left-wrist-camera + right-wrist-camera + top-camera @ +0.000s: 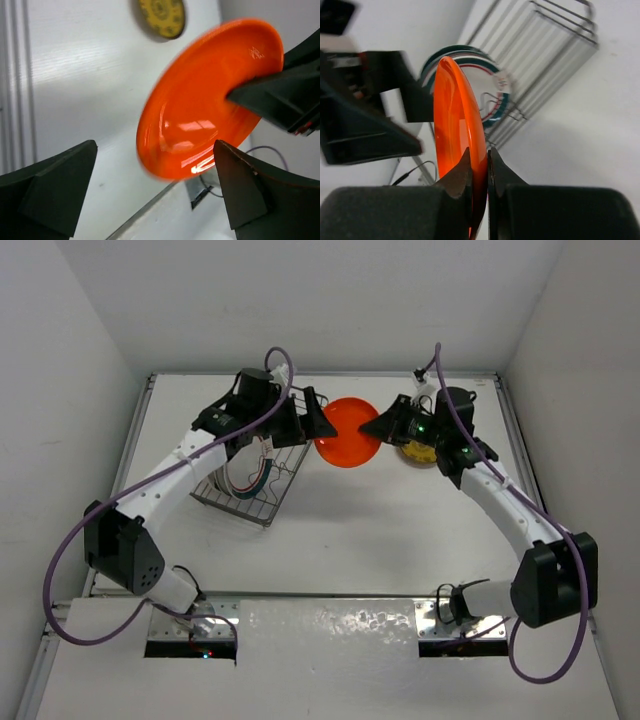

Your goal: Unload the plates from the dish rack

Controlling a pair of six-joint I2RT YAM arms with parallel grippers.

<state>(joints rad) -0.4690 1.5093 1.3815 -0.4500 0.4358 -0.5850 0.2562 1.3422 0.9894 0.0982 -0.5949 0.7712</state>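
orange plate (pixel 347 433): out of the rack, up between the two claws at about 12 o'clock of the table (pixel 380 530) in the top view; its face turned up to the top camera, and seen edge-on from the right wrist.
right claw (pixel 479 161): clenched on the orange plate's rim, one finger on each face; it comes in from the plate's 3 o'clock in the top view.
left claw (pixel 320 420): released, jaws spread wide at the plate's 9 o'clock. In the left wrist view one finger (pixel 55 192) sits well clear at the left and the other is near the plate's lower rim; can't tell if that one touches.
dish rack (pixel 272 498): dark wire basket at about 10 o'clock of the table, partly under the left arm, standing skewed to the table edges.
plate in rack (pixel 492 85): white with a teal and red rim, standing upright between the wires; rest of the rack's contents too hidden to call.
yellow plate (pixel 161 17): small, patterned, flat on the table at about 1 o'clock, half covered by the right claw in the top view, apart from the orange plate.
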